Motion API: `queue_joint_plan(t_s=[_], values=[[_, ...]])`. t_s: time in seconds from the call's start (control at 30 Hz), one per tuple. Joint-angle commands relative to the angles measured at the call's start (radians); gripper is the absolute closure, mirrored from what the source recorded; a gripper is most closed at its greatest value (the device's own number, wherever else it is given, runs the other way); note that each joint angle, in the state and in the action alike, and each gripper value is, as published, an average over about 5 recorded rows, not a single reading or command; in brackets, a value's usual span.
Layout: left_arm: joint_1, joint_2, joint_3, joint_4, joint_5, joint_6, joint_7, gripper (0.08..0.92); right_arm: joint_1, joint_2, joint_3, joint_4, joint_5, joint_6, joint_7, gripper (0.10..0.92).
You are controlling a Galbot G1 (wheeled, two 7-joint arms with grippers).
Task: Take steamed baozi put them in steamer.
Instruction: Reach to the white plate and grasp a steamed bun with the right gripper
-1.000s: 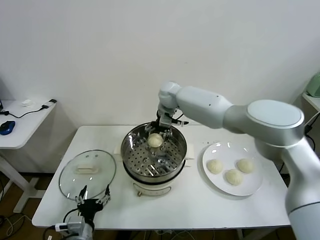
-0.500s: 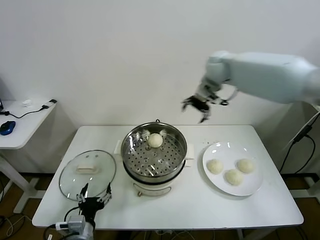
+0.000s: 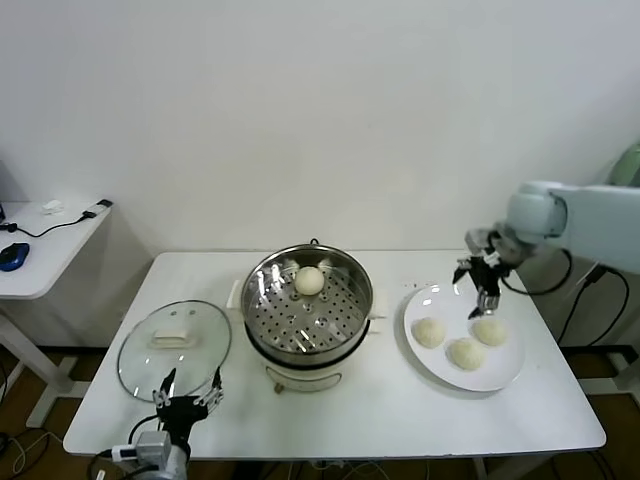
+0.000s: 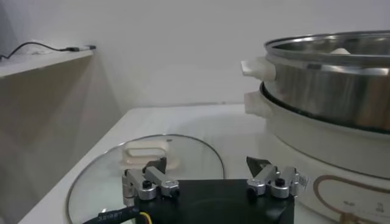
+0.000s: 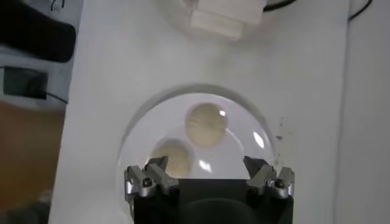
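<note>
The right gripper (image 3: 481, 283), jaws wide and empty, has swung from above the steamer (image 3: 308, 310) down over the plate (image 3: 505, 374), hovering above three baozi (image 3: 466, 352); one baozi (image 3: 309, 281) is sitting in the steamer. The left gripper (image 3: 186, 401) is idling open at the worktop (image 3: 380, 405) edge.

One baozi (image 3: 309, 281) sits in the steamer (image 3: 309, 312); a glass lid (image 3: 175, 348) lies left of the steamer, and a plate (image 3: 463, 336) holding three baozi lies to its right.

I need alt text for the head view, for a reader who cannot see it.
The right tool, open, hovers over a flat white plate holding three cream-white round buns. A fourth bun lies in the shiny round steel steamer at the centre of the white table. The left tool is parked, open, near a round glass lid.
</note>
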Motion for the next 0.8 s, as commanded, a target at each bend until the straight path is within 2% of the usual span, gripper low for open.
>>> queue_joint_plan(t_s=[0.03,0.37,0.8], values=[[0.004,-0.004,-0.007,0.006,0.003,0.000,0.000,0.177,-0.345,0.036,0.239,-0.197,-0.014,-0.098,0.015,0.203],[0.011,-0.004,-0.008,0.013,0.010,0.000,0.000,0.177,-0.488,0.150,0.366,-0.355,-0.062,-0.068,0.017,0.203],[0.014,-0.003,-0.005,0.006,0.012,-0.001,-0.001,0.177,-0.506,0.188,0.389,-0.395,-0.089,-0.060,0.031,0.212]])
